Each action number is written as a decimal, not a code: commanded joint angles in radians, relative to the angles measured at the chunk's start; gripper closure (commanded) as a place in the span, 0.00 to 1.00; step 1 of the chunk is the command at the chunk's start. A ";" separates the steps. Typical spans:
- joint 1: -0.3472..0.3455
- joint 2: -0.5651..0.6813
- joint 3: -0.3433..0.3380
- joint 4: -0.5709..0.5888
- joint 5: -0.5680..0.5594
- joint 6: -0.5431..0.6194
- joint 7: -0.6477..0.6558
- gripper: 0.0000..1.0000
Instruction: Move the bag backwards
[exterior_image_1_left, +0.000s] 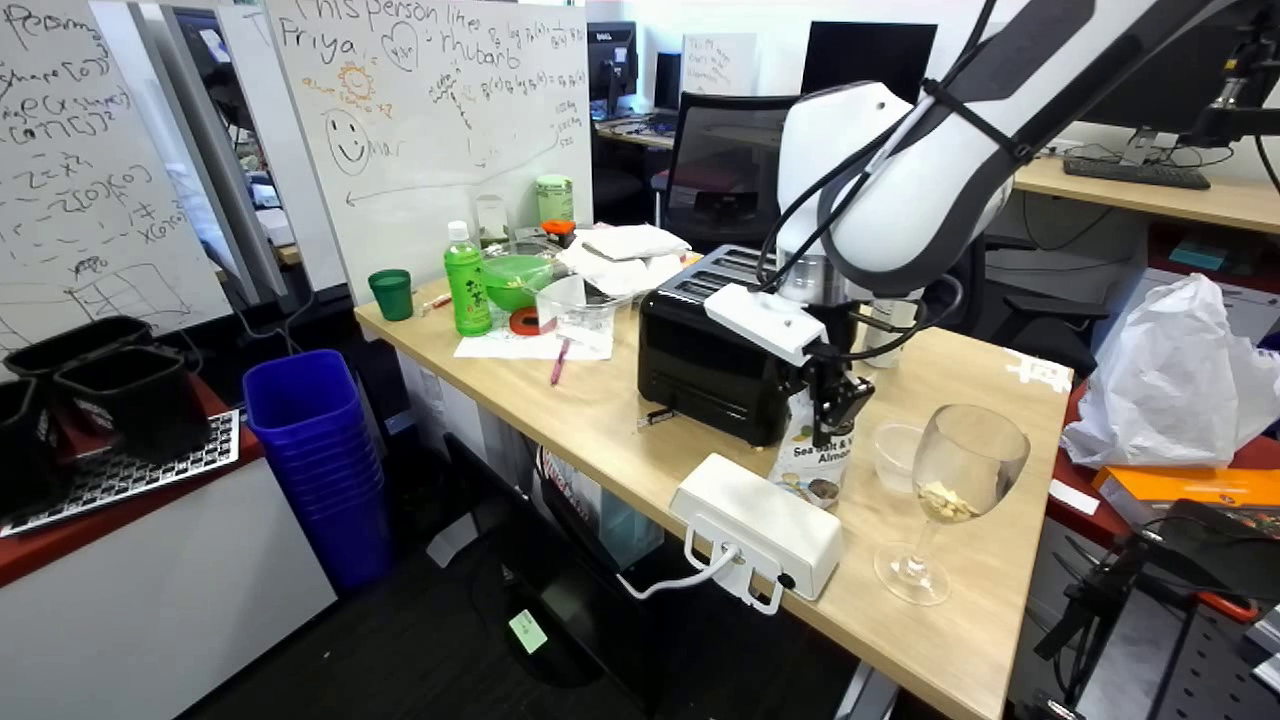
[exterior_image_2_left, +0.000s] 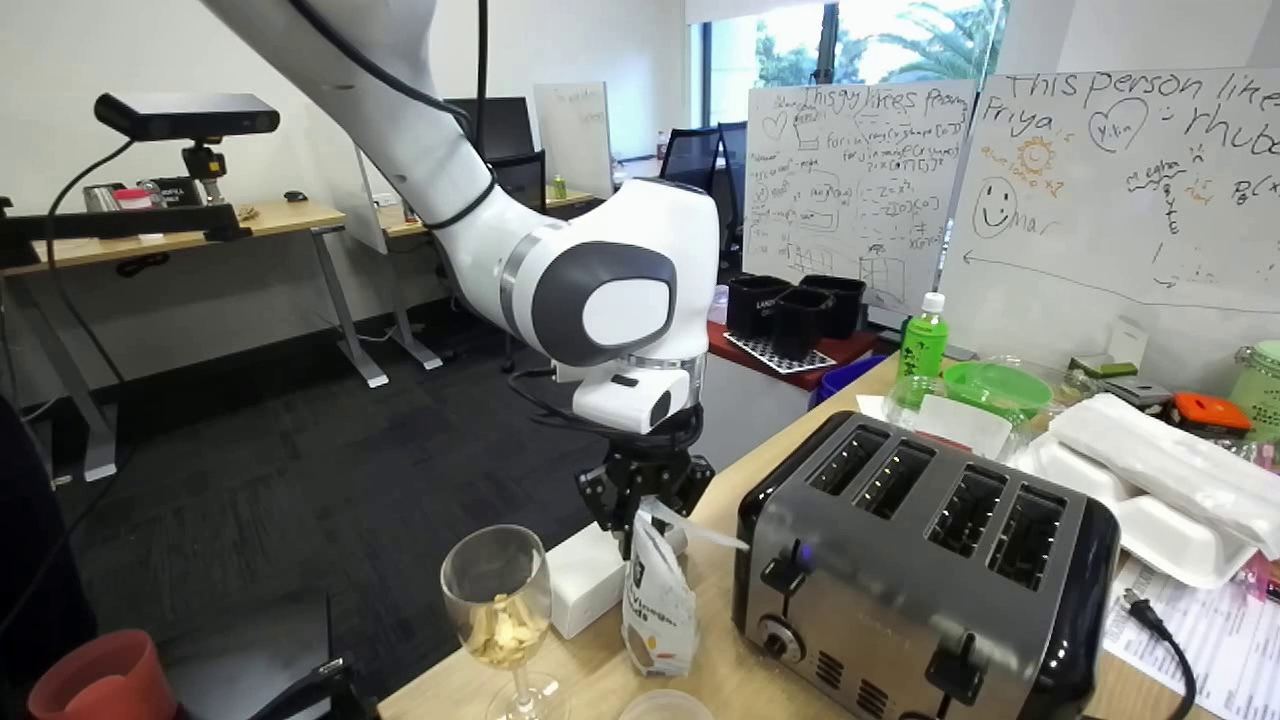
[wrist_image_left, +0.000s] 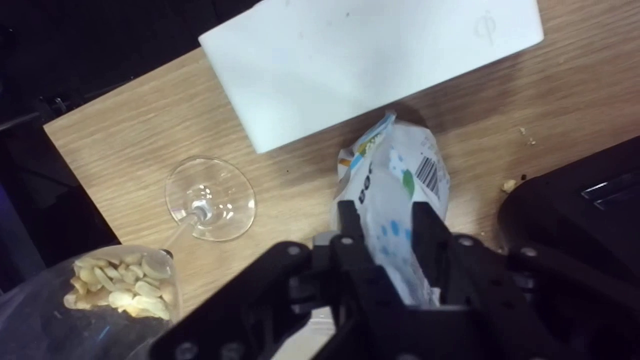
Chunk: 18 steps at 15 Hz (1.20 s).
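The white printed almond bag (exterior_image_2_left: 660, 612) stood roughly upright on the pale wooden surface (wrist_image_left: 295, 190), with the white-and-grey robot arm (exterior_image_2_left: 625, 270) bent over it. On one side was the black-and-steel four-slot toaster (exterior_image_2_left: 910, 590), near enough that a sideways drift could have knocked the arm's end into it. On the other side, just beside the bag, sat the long white rectangular box (wrist_image_left: 370, 70) at the edge of the surface; dragging the bag that way risked shoving the box off. Which direction counted as backwards I could not tell.

The black jointed gripper (wrist_image_left: 387, 215) hung at the bag's crumpled neck, and the tall clear wine glass (exterior_image_1_left: 975, 445) stood near on its thin stem: a wide swing might have toppled it. The small round clear plastic tub (exterior_image_1_left: 890, 470) was close by, easy to push along by accident.

The slim black fingers (wrist_image_left: 351, 222) were apart, one either side of the bag's upper part; whether they pinched it I could not tell. If they held only loose film, the bag could have slipped and tilted. The pale nut-like pieces (wrist_image_left: 120, 282) in the glass would have scattered if it fell.
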 joint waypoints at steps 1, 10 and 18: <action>-0.002 -0.002 -0.005 -0.004 0.022 0.024 -0.068 0.96; 0.011 -0.102 -0.031 -0.007 -0.070 -0.085 -0.098 1.00; -0.017 -0.229 -0.116 -0.018 -0.541 -0.234 0.138 1.00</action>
